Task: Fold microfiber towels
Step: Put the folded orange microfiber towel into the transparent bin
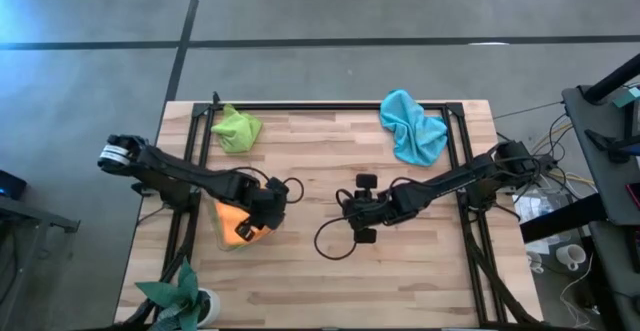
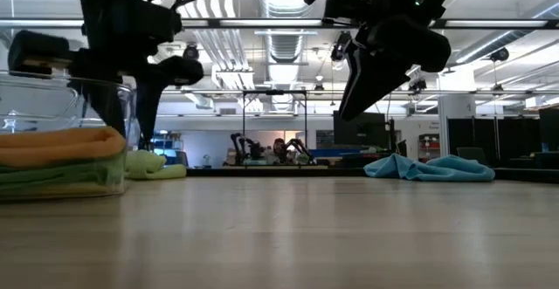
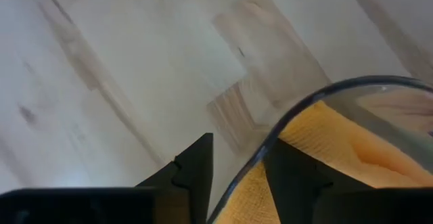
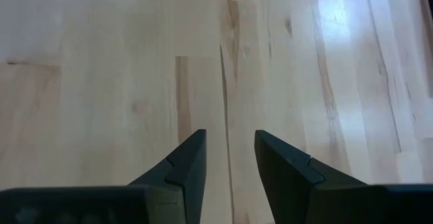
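High view: the orange towel (image 1: 231,218) lies in a clear container (image 1: 222,239) near the table's (image 1: 330,281) left edge. The left gripper (image 1: 262,223) straddles its rim, fingers apart, holding nothing. The right gripper (image 1: 357,209) hangs open over bare mid-table. Lime green towel (image 1: 236,129) and light blue towel (image 1: 412,128) lie at the far edge.

Clear container (image 2: 61,136) at tabletop's (image 2: 288,228) left edge, orange towel (image 2: 57,145) folded atop green towel (image 2: 52,177) inside. Left gripper (image 2: 122,106) above container. Lime towel (image 2: 153,165) behind. Blue towel (image 2: 432,167) crumpled, far right edge. Right gripper (image 2: 354,106) hangs mid-table, clear of surface.
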